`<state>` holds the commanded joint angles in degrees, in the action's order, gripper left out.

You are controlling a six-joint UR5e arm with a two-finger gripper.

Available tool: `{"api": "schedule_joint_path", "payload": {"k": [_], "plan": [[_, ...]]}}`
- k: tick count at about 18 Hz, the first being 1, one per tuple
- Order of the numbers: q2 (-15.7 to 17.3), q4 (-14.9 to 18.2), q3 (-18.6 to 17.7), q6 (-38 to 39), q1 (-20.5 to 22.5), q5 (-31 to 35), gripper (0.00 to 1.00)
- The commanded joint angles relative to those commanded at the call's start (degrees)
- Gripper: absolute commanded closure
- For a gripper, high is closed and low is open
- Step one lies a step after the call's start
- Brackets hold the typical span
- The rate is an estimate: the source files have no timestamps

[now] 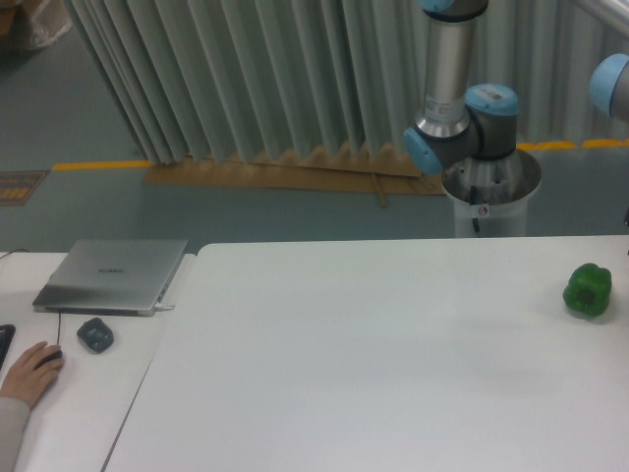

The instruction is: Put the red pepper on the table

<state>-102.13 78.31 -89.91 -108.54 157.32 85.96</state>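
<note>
Gripper fingers appear nowhere in the camera view: only the arm's grey column with its blue-capped joints [462, 108] shows behind the far edge of the table [373, 364], plus one more blue-capped joint [611, 87] cut off at the right border, so whether the pincer is wide, narrow or holding anything cannot be told. No red pepper can be seen anywhere in the picture either. What does lie on the white tabletop is a green bell pepper [588, 289], glossy and lumpy, sitting alone near the right edge with nothing touching it. The arm's round silver base [488, 197] stands on the floor just beyond the table's far side. To the left, a narrower white desk [88, 393] butts against the table; on it rests a closed silver laptop [113, 275], a small dark rounded object [95, 335] just in front of the laptop, and a person's hand [29, 372] cupped over a mouse at the left border. A dark keyboard corner [5, 344] shows at the extreme left. Pale pleated curtains [236, 74] hang behind, above a teal floor marked with a yellow line [98, 164].
</note>
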Motion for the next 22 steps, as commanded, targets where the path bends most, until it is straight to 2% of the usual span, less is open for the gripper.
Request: {"api": "schedule_joint_path", "payload": {"k": [2,6,12,19,22], "plan": [[-0.09,0.09,0.00,-0.96,0.61,0.09,0.00],[-0.09,0.53,-0.18,-13.87,4.48,1.67,0.00],[0.00,0.44,-0.88,-17.92,5.54,3.07,0.00],[-0.09,0.00,-1.32,-27.67,8.61,3.43,0.00],[-0.35,-0.18,-0.44,-32.24,10.63,3.08,0.00]]}}
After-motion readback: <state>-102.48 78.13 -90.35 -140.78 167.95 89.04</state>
